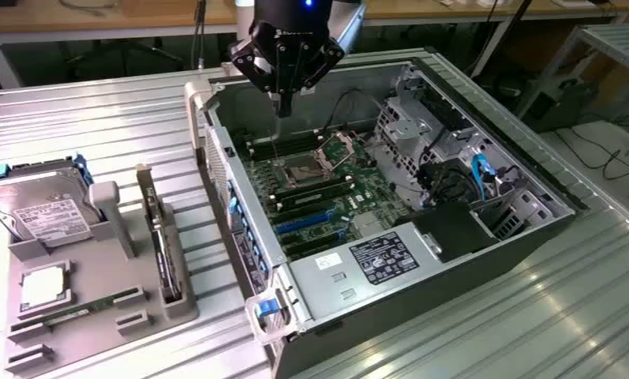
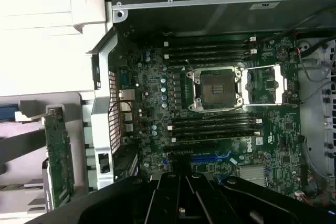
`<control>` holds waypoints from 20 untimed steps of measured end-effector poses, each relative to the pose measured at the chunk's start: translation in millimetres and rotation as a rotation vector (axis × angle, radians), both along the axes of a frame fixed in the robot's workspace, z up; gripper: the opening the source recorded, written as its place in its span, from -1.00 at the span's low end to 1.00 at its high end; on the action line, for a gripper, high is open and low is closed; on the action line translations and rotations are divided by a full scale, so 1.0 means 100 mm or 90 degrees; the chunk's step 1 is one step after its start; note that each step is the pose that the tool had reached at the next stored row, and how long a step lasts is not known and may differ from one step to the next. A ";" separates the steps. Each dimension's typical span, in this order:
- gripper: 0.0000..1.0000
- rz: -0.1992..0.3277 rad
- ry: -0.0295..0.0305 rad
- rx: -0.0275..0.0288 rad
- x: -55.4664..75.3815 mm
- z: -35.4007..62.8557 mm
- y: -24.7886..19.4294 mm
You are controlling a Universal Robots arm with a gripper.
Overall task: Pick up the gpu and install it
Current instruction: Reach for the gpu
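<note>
Nearest the exterior camera, at that view's lower left, a gray holder tray [image 1: 109,272] rests on the ribbed metal counter [image 1: 103,118]. It carries a silver hard drive [image 1: 46,215], a square processor chip [image 1: 43,288] and a narrow RAM stick [image 1: 83,309]. At the tray's right edge the gpu [image 1: 163,249] stands on its long edge in a slot, untouched. Its long axis runs from the near side toward the far side, roughly along the adjacent wall of the open computer case [image 1: 525,189]. Farther right, beyond that wall, the hand [image 1: 283,109] hangs above the motherboard [image 1: 335,201], well clear of the processor socket [image 1: 293,170], its fingers pinched fully together on nothing. The gpu therefore lies to the exterior view's left of the hand, outside the case and well apart from it.
</note>
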State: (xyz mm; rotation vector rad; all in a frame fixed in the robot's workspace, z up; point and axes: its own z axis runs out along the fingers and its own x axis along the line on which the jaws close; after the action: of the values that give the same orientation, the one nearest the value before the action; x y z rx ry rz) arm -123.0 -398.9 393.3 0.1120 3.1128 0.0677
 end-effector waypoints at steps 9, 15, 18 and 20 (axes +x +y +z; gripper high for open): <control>-0.79 0.000 0.0000 0.0000 -0.07 0.000 0.000; -0.79 0.000 0.0000 0.0000 -0.10 0.000 0.000; -0.79 0.000 0.0000 0.0000 -0.11 0.000 0.000; -0.79 0.000 0.0000 0.0000 -0.12 0.000 0.000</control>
State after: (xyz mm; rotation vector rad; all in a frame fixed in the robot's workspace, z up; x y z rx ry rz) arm -134.9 -398.9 393.3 0.1121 3.1128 0.0677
